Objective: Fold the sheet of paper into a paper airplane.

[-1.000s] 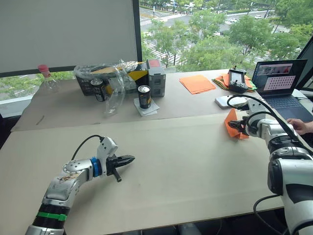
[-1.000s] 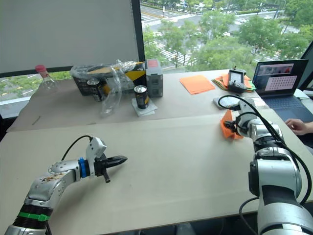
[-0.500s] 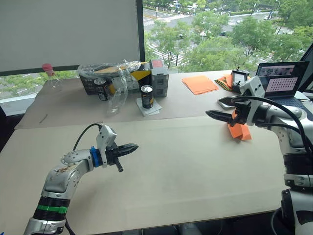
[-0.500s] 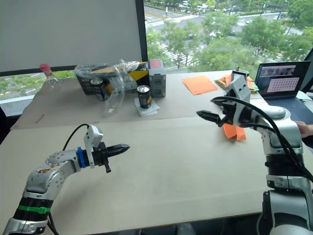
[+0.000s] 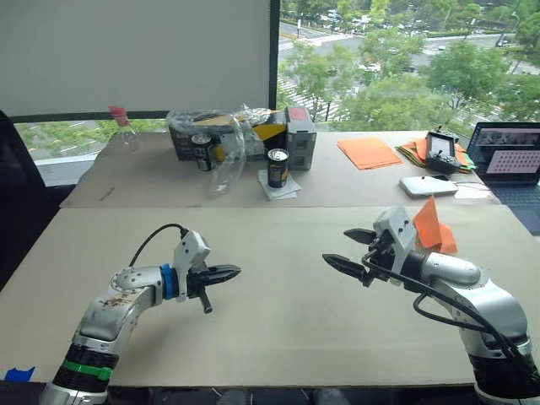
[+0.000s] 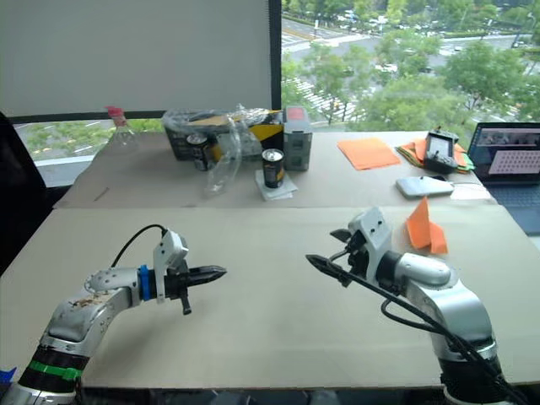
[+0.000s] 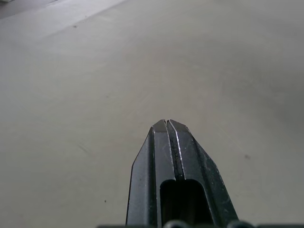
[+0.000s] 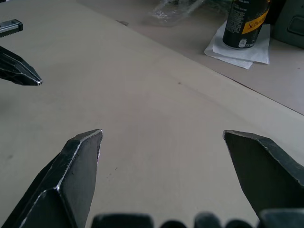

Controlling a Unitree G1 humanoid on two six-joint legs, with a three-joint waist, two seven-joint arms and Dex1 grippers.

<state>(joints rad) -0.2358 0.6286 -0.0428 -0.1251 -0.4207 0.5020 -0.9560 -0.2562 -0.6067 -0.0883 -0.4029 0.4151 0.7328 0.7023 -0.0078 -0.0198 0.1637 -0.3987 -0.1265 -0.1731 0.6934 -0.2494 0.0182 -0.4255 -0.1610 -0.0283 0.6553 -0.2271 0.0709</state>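
Note:
The sheet of paper (image 5: 431, 228) is bright orange and folded into a layered, pointed paper airplane shape. It lies on the table at the right with one tip sticking up, and nothing holds it. My right gripper (image 5: 337, 246) hovers open over the table's middle, to the left of the paper and apart from it, with nothing between its fingers (image 8: 80, 156). My left gripper (image 5: 234, 271) is shut and empty, low over the table's left half and pointing toward the right one. Its closed tip (image 7: 166, 122) hangs above bare tabletop.
At the back right are a neat stack of orange sheets (image 5: 369, 153), a mixed paper pile with a black device (image 5: 439, 150) on it, a white device (image 5: 428, 186) and a laptop (image 5: 510, 159). Two cans (image 5: 277, 167), a box and a plastic bag stand at the back centre.
My right gripper has let go of the orange paper and swung left and down to the table's middle, staying open. The head camera has shifted. The left gripper has hardly moved.

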